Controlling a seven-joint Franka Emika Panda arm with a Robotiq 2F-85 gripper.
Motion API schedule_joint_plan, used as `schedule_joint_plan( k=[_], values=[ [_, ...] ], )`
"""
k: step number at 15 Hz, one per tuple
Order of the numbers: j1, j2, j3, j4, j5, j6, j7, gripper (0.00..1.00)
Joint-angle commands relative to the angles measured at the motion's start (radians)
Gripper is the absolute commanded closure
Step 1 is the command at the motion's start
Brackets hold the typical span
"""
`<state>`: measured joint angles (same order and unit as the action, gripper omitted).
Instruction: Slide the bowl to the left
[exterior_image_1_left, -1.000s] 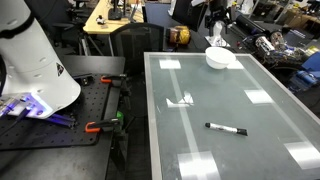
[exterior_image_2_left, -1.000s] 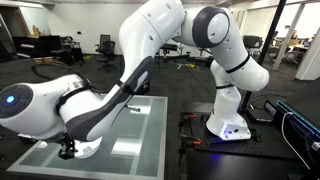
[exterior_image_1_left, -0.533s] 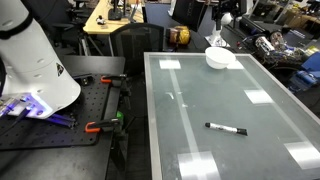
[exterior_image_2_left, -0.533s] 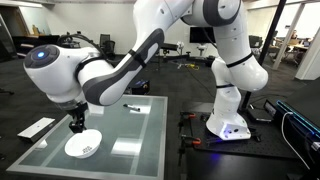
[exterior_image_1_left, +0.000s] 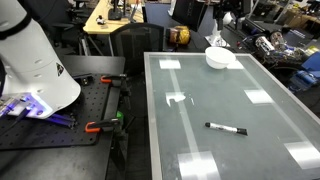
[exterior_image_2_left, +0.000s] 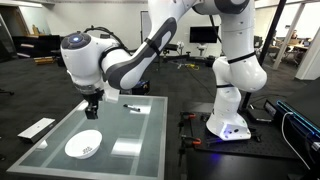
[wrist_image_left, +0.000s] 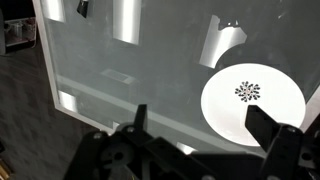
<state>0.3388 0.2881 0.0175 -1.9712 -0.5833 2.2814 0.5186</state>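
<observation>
The white bowl (exterior_image_1_left: 220, 58) sits on the glass table (exterior_image_1_left: 200, 100) near its far end. It also shows near the table's front corner in an exterior view (exterior_image_2_left: 83, 147) and at the right of the wrist view (wrist_image_left: 252, 100). My gripper (exterior_image_2_left: 92, 111) hangs above the table, up and to one side of the bowl, not touching it. In the wrist view its two dark fingers (wrist_image_left: 205, 130) are spread apart with nothing between them; one finger overlaps the bowl's edge in the picture.
A black marker pen (exterior_image_1_left: 226, 129) lies on the glass, also in an exterior view (exterior_image_2_left: 131, 108). The robot base (exterior_image_1_left: 30, 60) stands on a black bench with orange clamps (exterior_image_1_left: 100, 125) beside the table. Desks and chairs stand behind.
My gripper was down at the bowl a second ago; it has lifted up and away from it. The bowl stays where it was left.
</observation>
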Motion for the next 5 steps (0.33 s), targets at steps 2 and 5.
schedule_joint_plan(
  k=[2, 5],
  values=[
    [-0.03, -0.021, 0.019, -0.027, -0.005, 0.012, 0.002, 0.0],
    [-0.034, -0.032, 0.02, -0.039, -0.005, 0.016, 0.002, 0.0]
  ],
)
